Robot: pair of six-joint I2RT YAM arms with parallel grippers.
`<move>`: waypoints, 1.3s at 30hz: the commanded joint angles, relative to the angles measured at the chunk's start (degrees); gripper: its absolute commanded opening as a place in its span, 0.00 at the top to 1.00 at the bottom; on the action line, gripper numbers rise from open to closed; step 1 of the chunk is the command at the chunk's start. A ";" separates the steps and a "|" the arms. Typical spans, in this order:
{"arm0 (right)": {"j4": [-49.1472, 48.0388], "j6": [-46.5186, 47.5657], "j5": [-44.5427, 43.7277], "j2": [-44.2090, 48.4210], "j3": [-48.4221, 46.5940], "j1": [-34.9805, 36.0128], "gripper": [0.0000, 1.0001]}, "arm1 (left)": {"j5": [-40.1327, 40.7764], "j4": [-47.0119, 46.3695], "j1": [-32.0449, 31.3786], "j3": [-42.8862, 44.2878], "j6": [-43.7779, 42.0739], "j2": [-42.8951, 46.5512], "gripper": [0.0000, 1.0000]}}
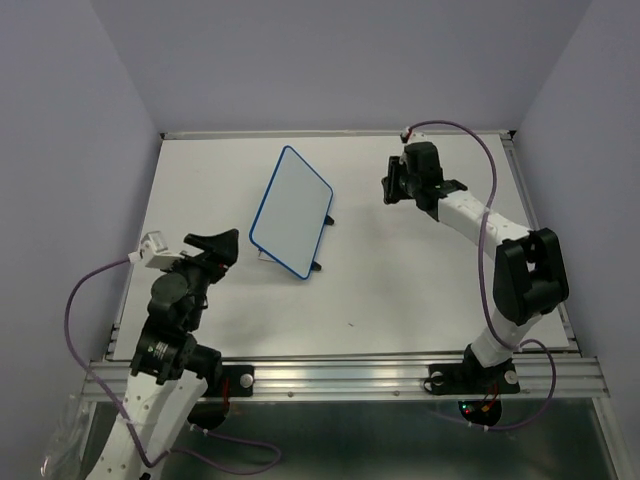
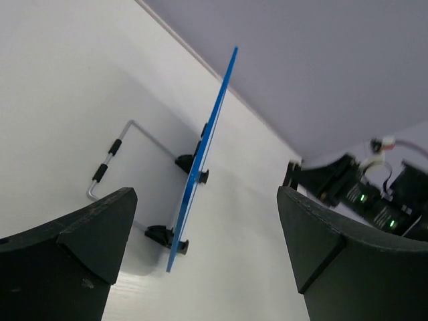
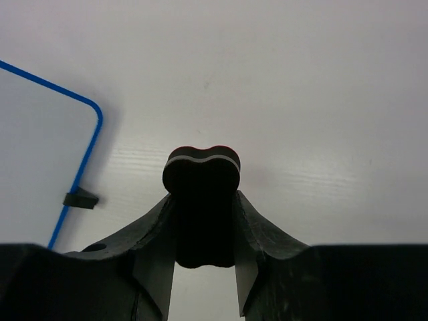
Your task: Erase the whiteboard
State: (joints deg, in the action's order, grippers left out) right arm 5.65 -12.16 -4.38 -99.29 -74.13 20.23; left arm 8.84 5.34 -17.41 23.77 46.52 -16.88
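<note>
left arm raised; left fingers wide, facing whiteboard | right arm outstretched; right fingers clamp eraser

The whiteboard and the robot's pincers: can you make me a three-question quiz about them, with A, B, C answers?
1. Where does the whiteboard stand in the top view?
A. Between the left pincer and the right pincer
B. On the floor under the table
C. On top of the right arm

2. What colour is its frame?
A. Red
B. Blue
C. Green

3. What is the right pincer doing?
A. It is wide open and empty
B. It is squeezing the whiteboard
C. It is shut on a black block

Answers:
1 A: the top view shows the board on the table with one pincer on either side.
2 B: a thin blue line runs round the white board.
3 C: the right wrist view shows the block clamped between the fingers.
</note>
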 commanded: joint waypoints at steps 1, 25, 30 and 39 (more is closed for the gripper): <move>13.67 -5.85 -7.74 4.01 3.72 -0.98 0.89 | 19.35 18.80 -0.17 9.70 13.31 0.98 0.01; 15.88 -12.44 -13.89 15.51 13.31 -1.60 0.00 | 34.05 30.95 -0.17 29.84 8.77 -19.15 0.01; 16.41 -12.01 -20.31 24.91 9.80 -1.60 0.00 | 33.00 31.31 -0.17 29.84 7.71 -19.85 0.01; 17.20 -11.39 -33.13 41.71 13.21 -1.60 0.00 | 33.43 31.83 -0.26 31.87 6.56 -21.26 0.01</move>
State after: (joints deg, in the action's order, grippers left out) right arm 22.61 -23.83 -29.23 -61.41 -62.67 19.03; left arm 38.89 36.93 -17.54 52.99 54.13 -38.06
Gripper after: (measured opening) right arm 0.995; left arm 0.989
